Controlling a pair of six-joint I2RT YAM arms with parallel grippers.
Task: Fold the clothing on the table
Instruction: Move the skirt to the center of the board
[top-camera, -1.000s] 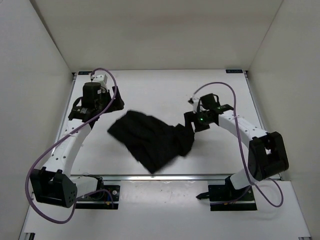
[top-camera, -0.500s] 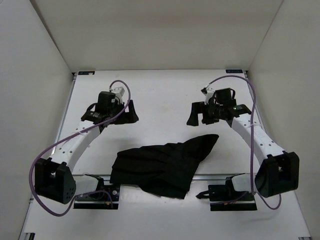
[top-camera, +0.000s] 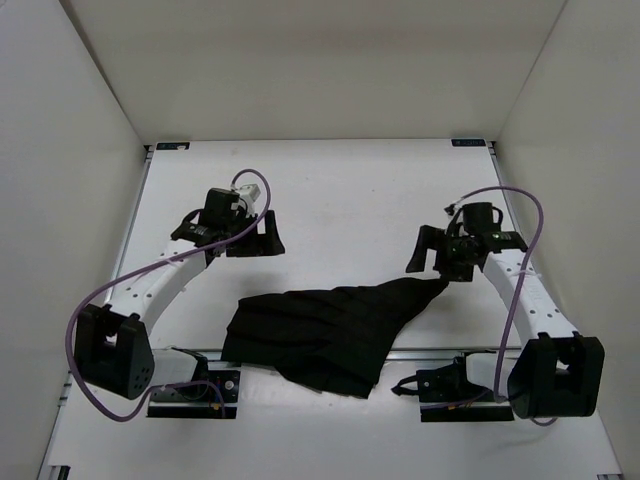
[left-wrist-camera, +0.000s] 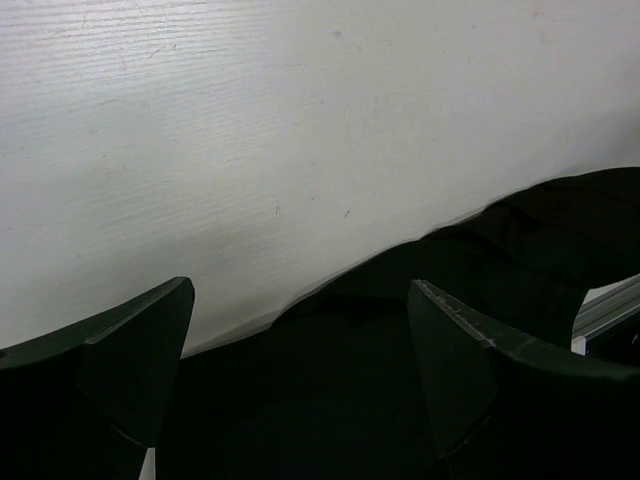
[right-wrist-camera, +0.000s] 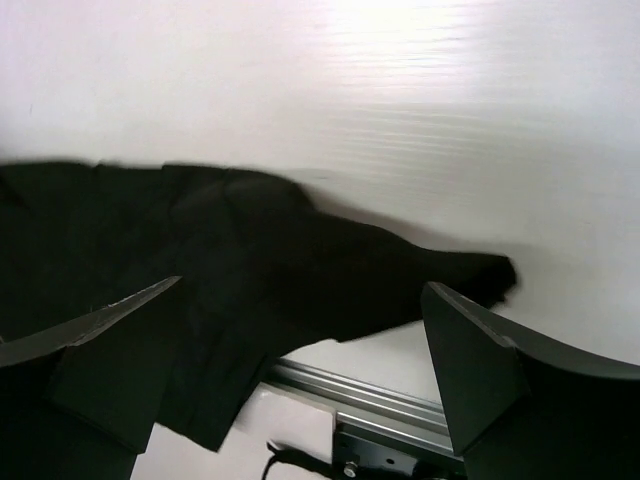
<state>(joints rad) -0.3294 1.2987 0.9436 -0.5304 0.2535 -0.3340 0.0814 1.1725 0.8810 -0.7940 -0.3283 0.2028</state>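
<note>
A: Clothing (top-camera: 320, 335) location?
B: Bunched at 6 o'clock edge of worktop (top-camera: 340, 190), near hem spilling over front rail (top-camera: 430, 351). Long axis approx. 8-to-2 o'clock in top view.
A: Claw status?
B: Left claw (top-camera: 232, 238): spread wide, holding nothing, over bare worktop, with fabric off toward its 5 o'clock, apart. Right claw (top-camera: 440, 262): also spread wide, nothing gripped, just beside the 2 o'clock tip of the fabric.
A: Nearer arm?
B: Right, prob. Tip sitting approx. 7 o'clock from that claw, almost under it. For left: longer reach toward 7 o'clock to get the 8 o'clock end.
A: Fold progress?
B: Not begun, by the look of it. One wrinkled heap, no clean edges. Likely needs spreading flat first.
</note>
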